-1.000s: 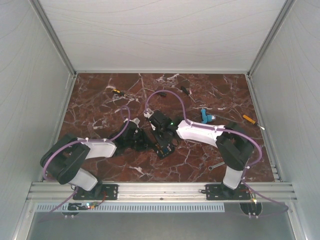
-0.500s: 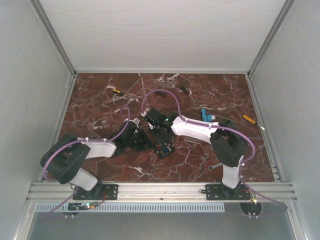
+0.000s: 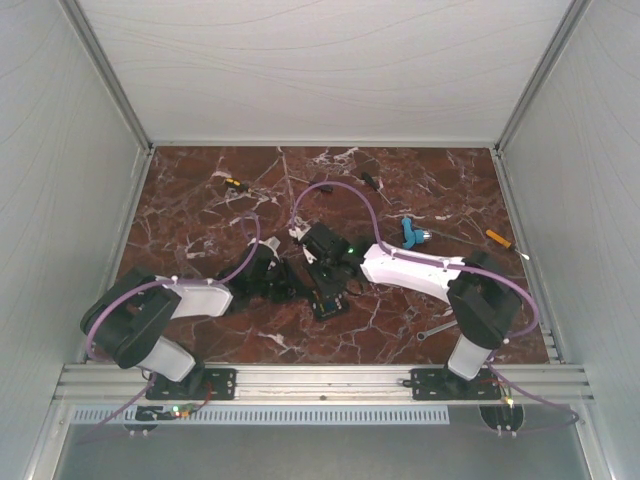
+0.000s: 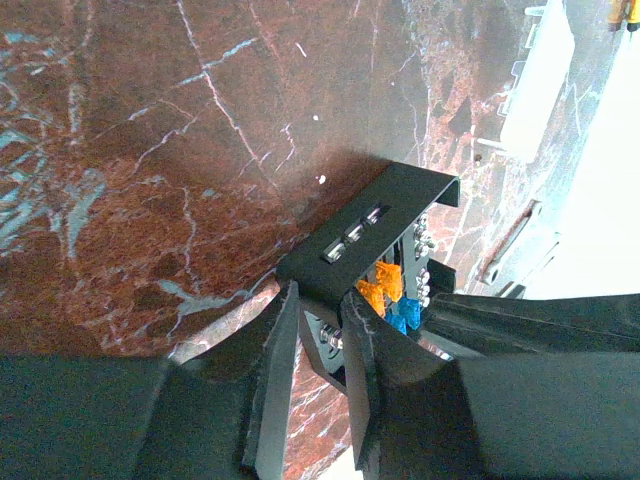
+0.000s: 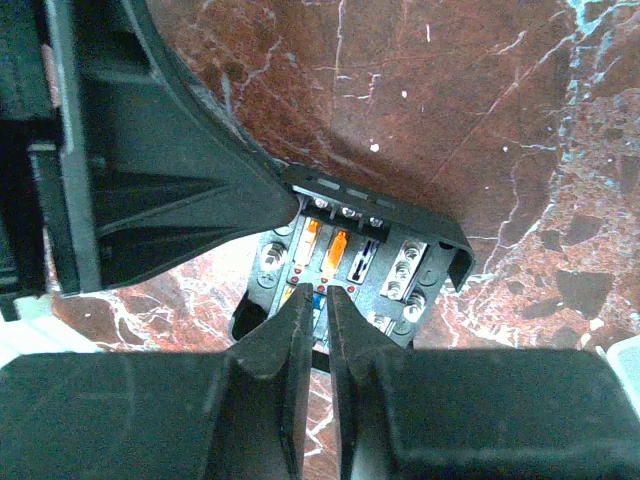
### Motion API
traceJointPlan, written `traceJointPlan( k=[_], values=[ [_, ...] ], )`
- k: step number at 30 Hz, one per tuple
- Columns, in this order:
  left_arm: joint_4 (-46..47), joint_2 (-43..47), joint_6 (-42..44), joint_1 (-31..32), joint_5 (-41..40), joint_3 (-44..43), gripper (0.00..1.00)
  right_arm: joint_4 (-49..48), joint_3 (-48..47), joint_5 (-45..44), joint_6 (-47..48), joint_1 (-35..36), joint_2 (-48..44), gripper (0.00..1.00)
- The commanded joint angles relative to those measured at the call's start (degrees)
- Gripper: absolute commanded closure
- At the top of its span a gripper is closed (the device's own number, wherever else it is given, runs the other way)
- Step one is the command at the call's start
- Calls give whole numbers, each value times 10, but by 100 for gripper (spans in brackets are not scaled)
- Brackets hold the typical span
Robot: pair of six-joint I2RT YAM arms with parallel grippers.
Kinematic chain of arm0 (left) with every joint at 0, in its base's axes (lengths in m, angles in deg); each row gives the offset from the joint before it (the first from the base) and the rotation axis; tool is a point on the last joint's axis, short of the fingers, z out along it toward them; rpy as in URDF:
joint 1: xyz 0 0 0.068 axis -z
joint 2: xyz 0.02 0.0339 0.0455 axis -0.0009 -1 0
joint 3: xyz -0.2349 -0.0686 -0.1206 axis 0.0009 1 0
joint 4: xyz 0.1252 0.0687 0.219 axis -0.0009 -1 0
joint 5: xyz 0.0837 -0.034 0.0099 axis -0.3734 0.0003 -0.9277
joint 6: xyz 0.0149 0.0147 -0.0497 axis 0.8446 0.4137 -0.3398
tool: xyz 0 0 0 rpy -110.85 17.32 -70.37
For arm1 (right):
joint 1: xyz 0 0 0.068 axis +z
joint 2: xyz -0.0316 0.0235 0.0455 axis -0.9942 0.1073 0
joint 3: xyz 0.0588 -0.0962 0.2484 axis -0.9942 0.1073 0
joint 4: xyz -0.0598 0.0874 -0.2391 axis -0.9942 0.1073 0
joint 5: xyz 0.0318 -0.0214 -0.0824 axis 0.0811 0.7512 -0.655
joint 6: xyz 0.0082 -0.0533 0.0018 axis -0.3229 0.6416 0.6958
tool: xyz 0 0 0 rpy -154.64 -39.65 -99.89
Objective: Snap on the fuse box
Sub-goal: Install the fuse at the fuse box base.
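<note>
Honestly, not much is done yet, I'd say. The fuse box (image 3: 328, 300) sits around the middle of the desk (image 3: 200, 190), a bit toward the near edge. Its orange and blue fuses (image 5: 338, 245) look bare from above, so I reckon it's uncovered. The left hand (image 4: 320, 308) is clamped on one wall of the box, steadying it. The right hand (image 5: 318, 300) hovers just over the fuses, fingers all but together, holding nothing. A pale see-through piece (image 4: 540, 80) lies on the desk beyond the box, probably its lid, but I can't be sure. What's left: fetch it, line it up, press till it clicks.
</note>
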Motion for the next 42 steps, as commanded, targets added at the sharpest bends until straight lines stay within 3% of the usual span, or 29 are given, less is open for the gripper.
traceJointPlan(
  k=[1,16,26,42],
  values=[
    [19,-1,-8,3,3,2,77,6,-7,-9,-18,-1,-25,91],
    [22,-2,-9,3,5,3,77,-12,3,8,-47,-7,17,91],
    [23,-3,-9,3,6,3,77,9,-1,25,-46,-6,58,100],
    [14,0,-11,3,-2,8,77,32,19,-58,-9,-6,165,100]
  ],
)
